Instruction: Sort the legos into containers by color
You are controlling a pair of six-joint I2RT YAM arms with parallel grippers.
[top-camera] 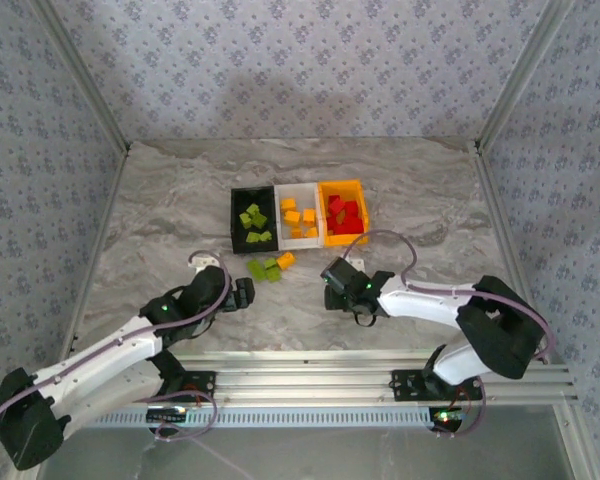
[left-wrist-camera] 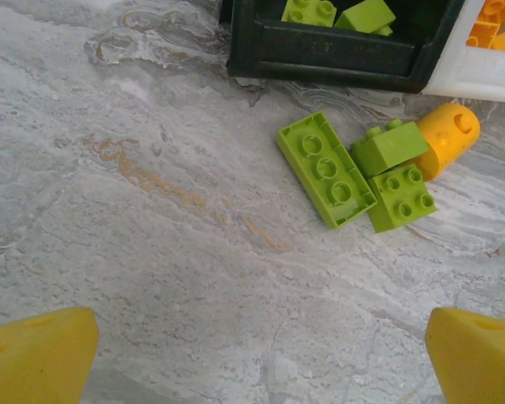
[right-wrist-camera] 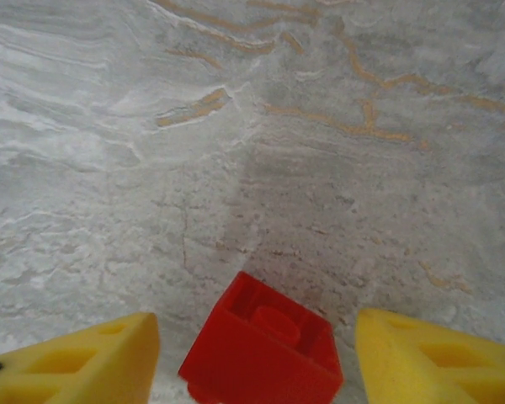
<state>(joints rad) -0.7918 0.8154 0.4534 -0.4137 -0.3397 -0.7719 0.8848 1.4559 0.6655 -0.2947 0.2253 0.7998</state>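
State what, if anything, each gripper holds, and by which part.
Nothing is held. The left gripper stands open and empty; the right gripper straddles a red lego, a gap showing on each side.

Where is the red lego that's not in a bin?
Right wrist view, bottom centre: the red lego lies on the table between the right gripper's open fingers.

Tabletop [top-camera: 150, 190]: grey-white marbled surface, matte, with tan-orange veins visible close up in both wrist views. Enclosure walls [top-camera: 280, 70] stood at the back, left and right, covered in pale blue-grey paper with a small repeating floral motif. Left corner post [top-camera: 85, 80] and right corner post [top-camera: 520, 75], both pale metal, rose from the tabletop's back corners. A slotted aluminium rail [top-camera: 320, 385] ran across the near edge. A soft shadow lay on the back wall, roughly central.
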